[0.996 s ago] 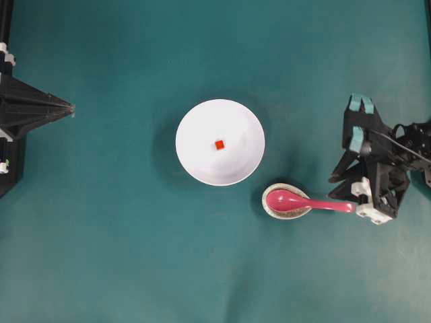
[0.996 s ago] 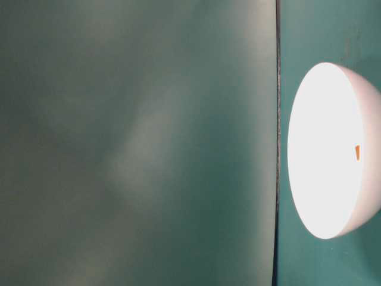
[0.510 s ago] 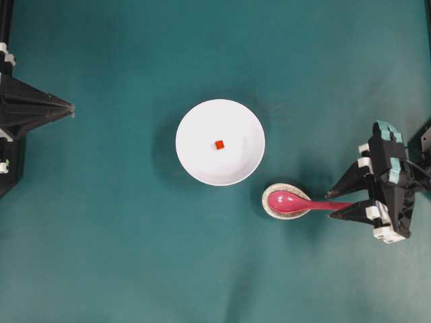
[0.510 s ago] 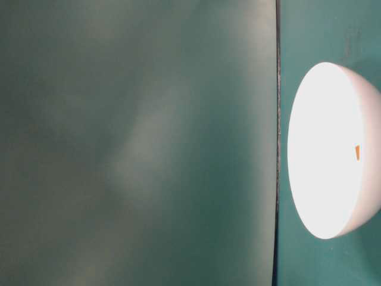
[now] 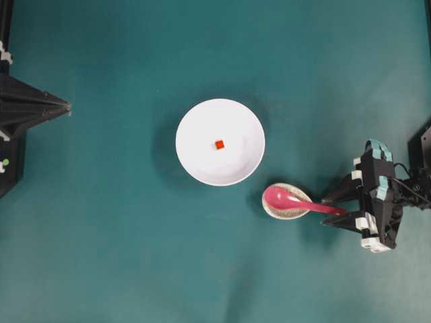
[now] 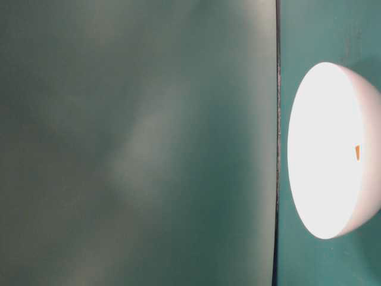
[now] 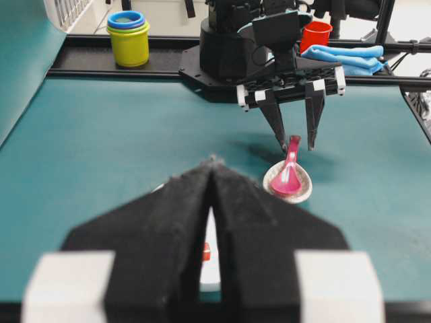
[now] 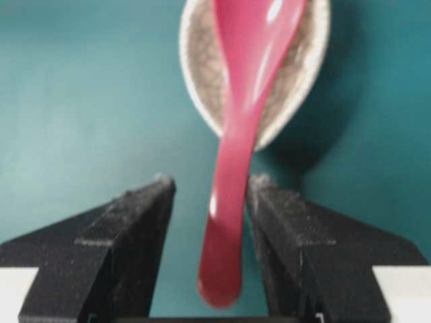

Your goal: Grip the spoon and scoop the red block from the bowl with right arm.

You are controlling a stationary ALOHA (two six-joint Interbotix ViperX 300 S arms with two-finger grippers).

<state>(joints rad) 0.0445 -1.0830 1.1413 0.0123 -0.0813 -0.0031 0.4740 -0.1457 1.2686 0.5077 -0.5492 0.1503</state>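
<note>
Overhead, the spoon point(image 5: 296, 201) lies crosswise, scoop in a small speckled dish point(image 5: 286, 210) beside the bowl point(image 5: 220, 142), handle pointing at the right arm's fingers point(image 5: 330, 210), which straddle it wide open, holding nothing. The left wrist view shows the left fingers point(image 7: 211, 168) pressed together, and stacked cups point(image 7: 128, 38) beyond the counter point(image 7: 121, 141); the red block point(image 5: 219, 144) sits mid-bowl.

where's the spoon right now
In the overhead view the spoon lies right of centre, its scoop resting in the small speckled dish below-right of the bowl, its handle between the open right gripper's fingers.
</note>
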